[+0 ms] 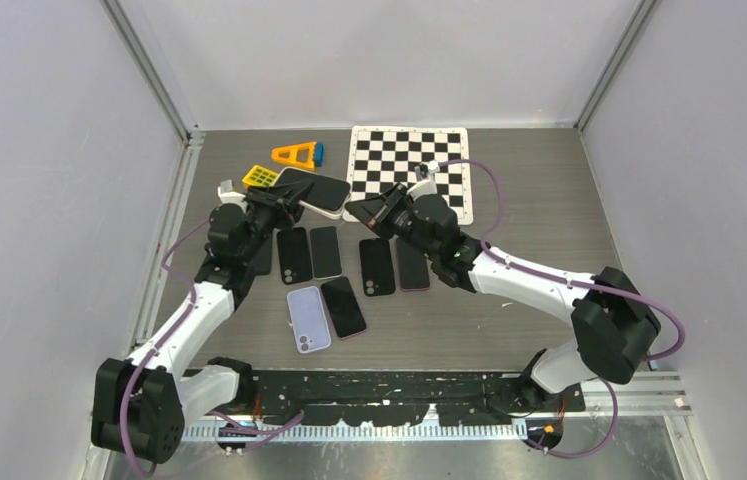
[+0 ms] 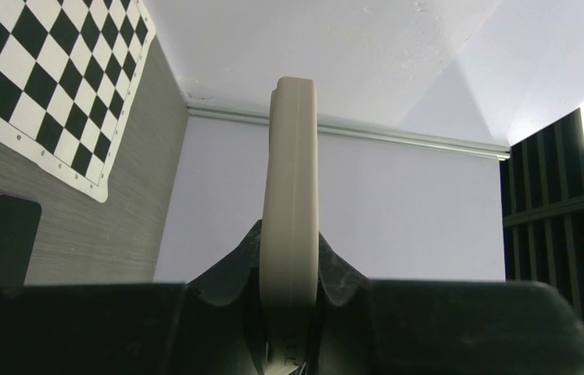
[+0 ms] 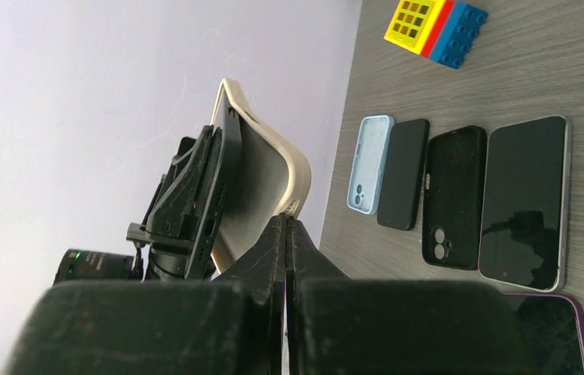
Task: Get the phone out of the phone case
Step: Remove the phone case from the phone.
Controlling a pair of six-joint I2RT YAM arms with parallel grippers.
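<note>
L gripper (image 2: 290, 262) clamped on phone case (image 2: 292, 172), held aloft, edge-on, long axis straight out past tips | R gripper (image 3: 285, 234) closed, case lip just ahead of tips, contact: can't tell | phone (image 3: 222, 160) in case, beyond lip, corner bowed off | R nearer free end — prob. peels next

This is a robotics lab test cell. Plain white panels (image 1: 49, 150) in aluminium framing (image 1: 154, 75) wall in a dark wood-grain table (image 1: 539, 180). A printed checkerboard mat (image 1: 411, 160) lies just beyond the right gripper (image 1: 364, 207), and toy bricks (image 1: 299, 153) lie beyond the left gripper (image 1: 289, 197). Spare phones and cases (image 1: 326, 252) sit in rows on the near side of both grippers. Purple cables (image 1: 492, 185) trail along the arms.
</note>
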